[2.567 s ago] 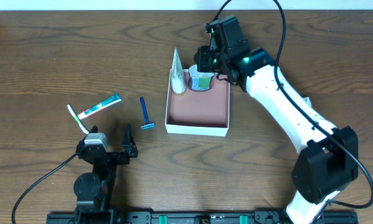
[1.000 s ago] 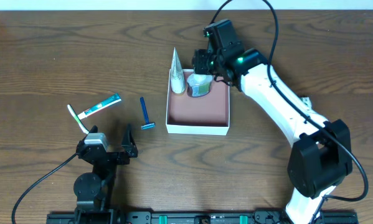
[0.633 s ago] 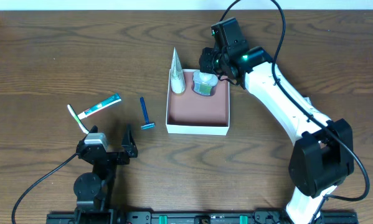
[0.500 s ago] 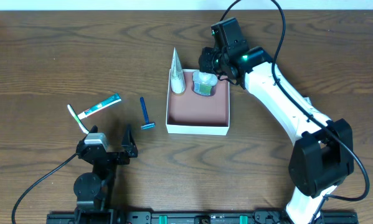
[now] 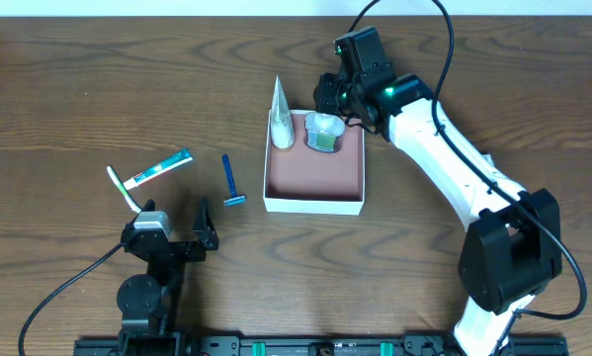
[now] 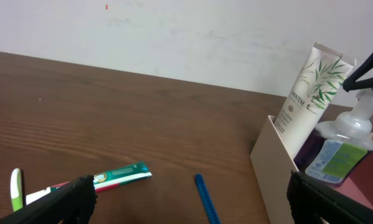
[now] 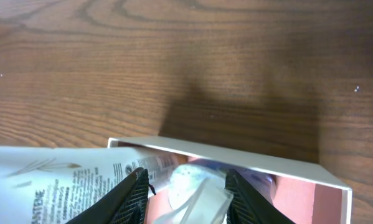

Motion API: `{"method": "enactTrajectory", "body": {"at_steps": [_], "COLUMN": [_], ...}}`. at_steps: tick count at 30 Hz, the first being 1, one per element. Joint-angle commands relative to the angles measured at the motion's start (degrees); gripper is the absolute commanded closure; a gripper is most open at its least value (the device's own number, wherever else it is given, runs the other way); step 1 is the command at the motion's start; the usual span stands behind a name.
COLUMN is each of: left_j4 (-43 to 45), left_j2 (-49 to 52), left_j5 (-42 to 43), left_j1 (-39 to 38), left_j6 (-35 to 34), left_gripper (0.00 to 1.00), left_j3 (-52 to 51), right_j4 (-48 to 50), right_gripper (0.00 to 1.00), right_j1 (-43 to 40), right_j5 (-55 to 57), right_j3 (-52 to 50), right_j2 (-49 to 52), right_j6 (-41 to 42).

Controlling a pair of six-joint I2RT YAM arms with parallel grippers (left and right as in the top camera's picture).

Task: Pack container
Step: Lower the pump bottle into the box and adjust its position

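Container (image 5: 315, 174) beneath right gripper (image 5: 327, 107)

white container (image 5: 312, 206), pink inside, blue razor (image 5: 231, 180)

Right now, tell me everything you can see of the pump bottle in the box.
The pump bottle is clear plastic with a white pump head, purplish liquid and a blue-green label. It stands upright at the far wall of the container, beside the leaning white tube. The right gripper straddles its pump head; whether the fingers touch it cannot be told.
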Motion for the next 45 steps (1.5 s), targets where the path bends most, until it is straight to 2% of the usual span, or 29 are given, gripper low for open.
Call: {"method": "enactTrajectory", "body": {"at_steps": [1, 6, 13, 15, 18, 20, 45], "left_j4": [-1.95, -1.95, -1.95, -1.95, -1.95, -1.95, -1.95], "left_j2": [-0.04, -0.04, -0.04, -0.04, -0.04, -0.04, -0.04], "left_j5": [0.68, 0.68, 0.68, 0.68, 0.68, 0.68, 0.68], "left_j1": [0.28, 0.28, 0.28, 0.28, 0.28, 0.28, 0.28], "left_j6": [0.09, 0.11, 0.11, 0.11, 0.11, 0.11, 0.11], "left_gripper": [0.02, 0.02, 0.02, 0.02, 0.02, 0.02, 0.02], "left_j3": [-1.01, -1.01, -1.01, -1.01, -1.01, -1.01, -1.01], "right_j4": [-1.51, -4.42, -4.7, -4.7, -4.61, -4.33, 4.31], "right_gripper": [0.59, 0.53, 0.53, 0.57, 0.71, 0.76, 0.72], "right_j1": [-0.2, -0.07, 0.28, 0.44, 0.68, 0.68, 3.17], "right_j5": [-0.72, 0.02, 0.0, 0.2, 1.05, 1.22, 0.52], "right_j3": [0.85, 0.85, 0.85, 0.85, 0.85, 0.85, 0.87], "right_j2": [-1.44, -1.44, -1.44, -1.44, -1.44, -1.44, -1.42], "right_j6": [-1.29, -2.54, -3.54, -3.85, -3.82, -3.82, -3.32]}}
